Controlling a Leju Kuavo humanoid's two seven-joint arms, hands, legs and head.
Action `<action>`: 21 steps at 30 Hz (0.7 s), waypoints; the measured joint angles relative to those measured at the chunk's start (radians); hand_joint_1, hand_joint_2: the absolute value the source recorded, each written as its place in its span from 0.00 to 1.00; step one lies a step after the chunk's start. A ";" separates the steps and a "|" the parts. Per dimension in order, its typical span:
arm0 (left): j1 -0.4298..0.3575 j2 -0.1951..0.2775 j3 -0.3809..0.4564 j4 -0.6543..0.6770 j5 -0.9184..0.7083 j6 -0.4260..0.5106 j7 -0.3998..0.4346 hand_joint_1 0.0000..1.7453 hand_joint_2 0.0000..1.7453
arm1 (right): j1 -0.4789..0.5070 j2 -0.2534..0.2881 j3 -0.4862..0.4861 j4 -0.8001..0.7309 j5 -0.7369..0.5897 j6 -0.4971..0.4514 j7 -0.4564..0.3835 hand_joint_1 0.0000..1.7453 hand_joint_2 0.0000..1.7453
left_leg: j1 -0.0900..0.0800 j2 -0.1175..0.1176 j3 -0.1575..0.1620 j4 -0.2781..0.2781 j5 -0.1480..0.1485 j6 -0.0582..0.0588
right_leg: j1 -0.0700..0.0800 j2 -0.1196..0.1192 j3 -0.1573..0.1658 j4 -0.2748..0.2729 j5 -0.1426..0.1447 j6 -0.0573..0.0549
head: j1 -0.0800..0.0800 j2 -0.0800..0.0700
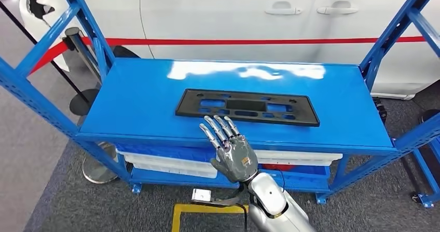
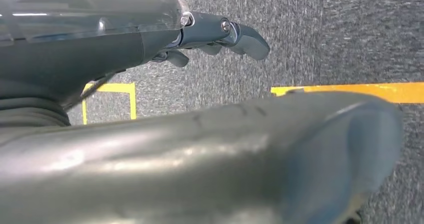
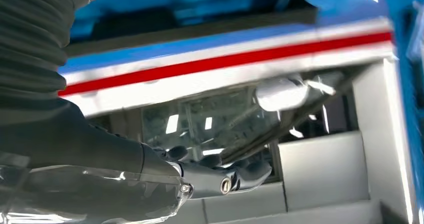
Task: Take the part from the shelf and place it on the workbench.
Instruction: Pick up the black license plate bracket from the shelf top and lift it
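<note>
The part (image 1: 244,105), a flat black rectangular frame with several cut-outs, lies on the blue top of the shelf (image 1: 135,102), slightly right of centre. My right hand (image 1: 231,149) is raised at the shelf's front edge with its fingers stretched and spread, their tips just short of the part's near edge, holding nothing. The right wrist view shows the same fingers (image 3: 225,179) extended in front of the car's windows. My left hand (image 2: 220,33) hangs above grey carpet, its fingers loosely extended and holding nothing.
Blue uprights (image 1: 394,29) rise at both ends of the shelf. A white car with a red barrier belt in front stands close behind it. White bins (image 1: 171,164) sit on the lower level. A stanchion base (image 1: 98,169) stands at the left, and yellow tape (image 1: 207,208) marks the floor.
</note>
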 joint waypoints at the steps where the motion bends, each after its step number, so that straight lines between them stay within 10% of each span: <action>1: 0.000 0.000 0.000 0.000 0.001 -0.001 0.000 0.00 0.00 | -0.018 -0.001 -0.001 0.022 0.011 0.017 0.019 0.00 1.00 | 0.001 0.000 -0.029 0.064 -0.032 -0.003 | 0.001 0.000 0.001 -0.001 0.000 -0.003 | -0.001 0.000; 4: 0.003 -0.001 0.000 0.001 0.006 -0.002 0.001 0.00 0.00 | -0.081 -0.006 -0.008 0.106 0.020 0.047 0.061 0.00 1.00 | 0.002 0.000 -0.107 0.212 -0.076 -0.010 | 0.003 0.000 0.000 0.002 -0.001 -0.005 | -0.001 0.000; 10: 0.003 -0.002 0.000 0.002 0.014 -0.010 0.004 0.00 0.00 | -0.198 -0.021 -0.033 0.231 0.030 0.080 0.117 0.00 1.00 | -0.001 0.000 0.008 -0.053 0.057 0.006 | 0.006 0.003 -0.006 0.024 -0.014 0.014 | 0.000 0.000; 14: 0.007 -0.004 0.000 0.003 0.018 -0.011 0.006 0.00 0.00 | -0.237 -0.030 -0.048 0.263 0.034 0.087 0.132 0.00 1.00 | -0.001 -0.001 0.008 -0.064 0.064 0.031 | 0.004 0.003 -0.013 0.033 -0.022 0.035 | 0.001 0.000; 19: 0.007 -0.007 0.000 0.003 0.020 -0.013 0.004 0.00 0.00 | -0.262 -0.042 -0.066 0.293 0.029 0.090 0.140 0.00 1.00 | 0.001 -0.001 0.008 -0.071 0.068 0.043 | -0.001 0.001 -0.142 0.292 -0.137 0.053 | 0.004 0.000; 21: 0.007 -0.008 0.000 0.003 0.020 -0.013 0.004 0.00 0.00 | -0.267 -0.047 -0.071 0.303 0.027 0.094 0.140 0.00 1.00 | 0.001 -0.002 0.008 -0.069 0.067 0.042 | 0.000 0.001 -0.136 0.266 -0.098 0.050 | 0.004 0.000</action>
